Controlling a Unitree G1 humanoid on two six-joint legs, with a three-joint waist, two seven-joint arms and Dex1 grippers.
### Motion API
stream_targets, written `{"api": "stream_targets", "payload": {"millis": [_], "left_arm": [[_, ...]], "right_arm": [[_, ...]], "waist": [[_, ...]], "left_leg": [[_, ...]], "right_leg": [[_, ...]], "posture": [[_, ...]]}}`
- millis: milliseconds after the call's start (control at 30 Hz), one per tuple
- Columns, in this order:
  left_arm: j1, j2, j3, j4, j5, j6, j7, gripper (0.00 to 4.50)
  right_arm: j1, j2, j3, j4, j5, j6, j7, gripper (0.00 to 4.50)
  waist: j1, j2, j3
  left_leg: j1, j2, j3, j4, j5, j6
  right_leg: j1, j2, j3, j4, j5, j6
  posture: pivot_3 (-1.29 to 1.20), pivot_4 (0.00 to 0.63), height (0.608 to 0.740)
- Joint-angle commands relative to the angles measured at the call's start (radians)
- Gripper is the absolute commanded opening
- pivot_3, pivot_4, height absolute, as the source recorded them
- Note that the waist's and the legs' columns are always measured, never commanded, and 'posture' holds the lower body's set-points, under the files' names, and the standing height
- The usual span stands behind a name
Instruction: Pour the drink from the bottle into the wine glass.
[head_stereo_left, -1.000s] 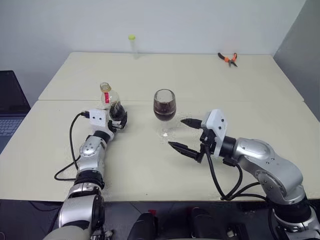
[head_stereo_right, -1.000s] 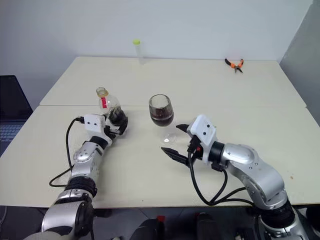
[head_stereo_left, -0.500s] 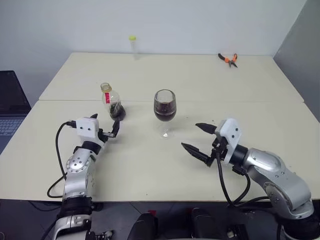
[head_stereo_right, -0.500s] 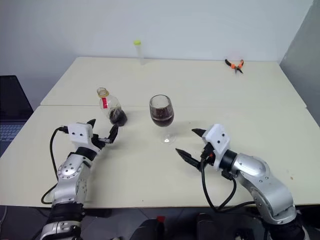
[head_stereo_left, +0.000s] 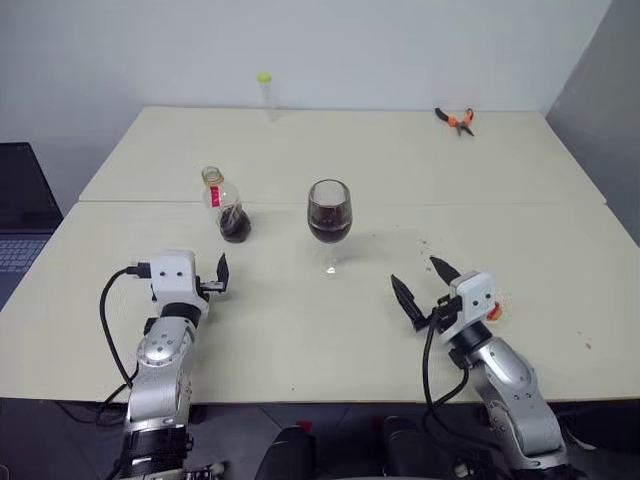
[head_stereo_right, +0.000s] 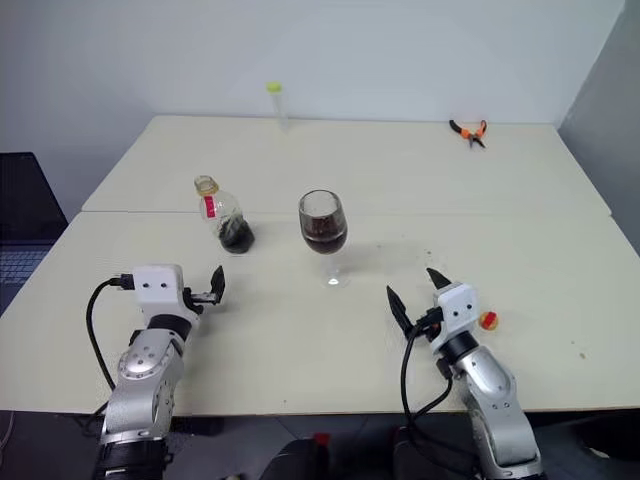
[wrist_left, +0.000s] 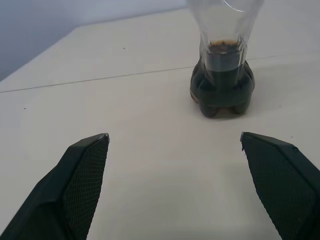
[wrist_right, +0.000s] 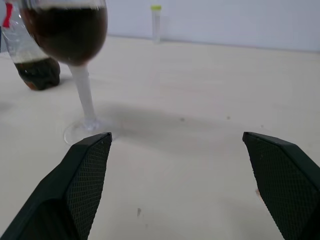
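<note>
The bottle (head_stereo_left: 229, 211) stands upright left of centre with no cap on its neck, a red label and a little dark drink (wrist_left: 221, 95) in its base. To its right stands the wine glass (head_stereo_left: 329, 217), its bowl about half full of the dark drink (wrist_right: 67, 32). My left gripper (wrist_left: 175, 137) is open with nothing in it, level, a short way nearer than the bottle and pointing at it. My right gripper (head_stereo_left: 415, 272) is open with nothing in it, near the front edge, to the right of the glass foot (wrist_right: 82, 132).
A tall thin clear tube (head_stereo_left: 265, 92) with a yellow-green cap stands at the far edge. Orange-handled pliers (head_stereo_left: 455, 118) lie far right. A small yellow-and-red round piece (head_stereo_right: 487, 320) lies beside my right wrist. A laptop (head_stereo_left: 20, 210) sits off the table's left side.
My left gripper has drawn back from around the bottle, which stays standing. My right gripper has dropped and pulled back to the right, away from the glass.
</note>
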Motion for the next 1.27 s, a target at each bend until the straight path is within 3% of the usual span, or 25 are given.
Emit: {"api": "stream_targets", "payload": {"millis": [33,267,433,1267], "left_arm": [[0.021,-0.005,-0.031,-0.061,-0.001,-0.066,-0.04,4.45],[0.052,-0.003,-0.075,-0.097,-0.038,-0.077,-0.138,4.45],[0.038,-0.004,-0.077,-0.09,-0.037,-0.069,-0.15,4.45],[0.057,-0.007,-0.08,-0.034,-0.032,-0.103,-0.172,4.45]], "right_arm": [[-0.001,0.023,0.0,0.002,0.01,-0.033,0.0,4.5],[0.014,0.087,-0.032,0.005,0.04,-0.013,-0.051,4.5],[0.009,0.082,-0.043,0.024,-0.018,-0.075,-0.068,4.5],[-0.007,0.088,-0.05,0.039,0.021,-0.059,-0.024,4.5]], "waist": [[0.0,0.0,0.0],[0.0,0.001,0.0],[0.0,0.001,0.0],[0.0,0.001,0.0]], "left_leg": [[0.0,0.0,0.0,0.0,0.0,0.0],[0.0,0.0,0.0,0.0,-0.001,0.001],[0.0,0.0,0.0,0.0,-0.001,0.002],[0.0,0.0,0.0,0.0,-0.001,0.002]], "right_leg": [[0.0,0.0,0.0,0.0,0.0,0.0],[0.0,0.0,0.0,0.0,0.0,0.0],[0.0,0.0,0.0,0.0,0.0,0.0],[0.0,0.0,0.0,0.0,0.0,0.0]], "posture": [[0.0,0.15,0.74],[0.0,0.15,0.74],[0.0,0.15,0.74],[0.0,0.15,0.74]]}}
